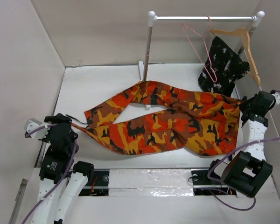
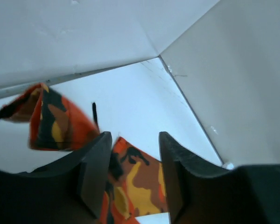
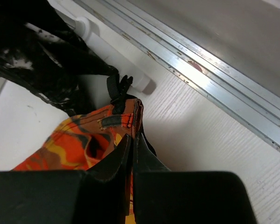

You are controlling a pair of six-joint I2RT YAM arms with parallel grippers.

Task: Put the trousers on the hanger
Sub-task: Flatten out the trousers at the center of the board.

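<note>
right gripper (image 3: 132, 140) pinched tight on trousers (image 1: 163, 123) waistband; left gripper (image 2: 134, 140) jaws apart, leg cloth beyond. better close left firmly on it first, then lift both evenly toward hanger (image 1: 203, 51).

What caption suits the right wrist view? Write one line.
Right claw shut on the waistband of the camouflage trousers, beside a black speckled garment.

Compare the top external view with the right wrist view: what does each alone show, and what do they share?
Top external only: the pink hanger and wooden hanger on the rail, and the left end effector. Right wrist only: the right end effector seen shut on the waistband of the trousers, stitching visible. Shared: the trousers and the black speckled garment.
</note>
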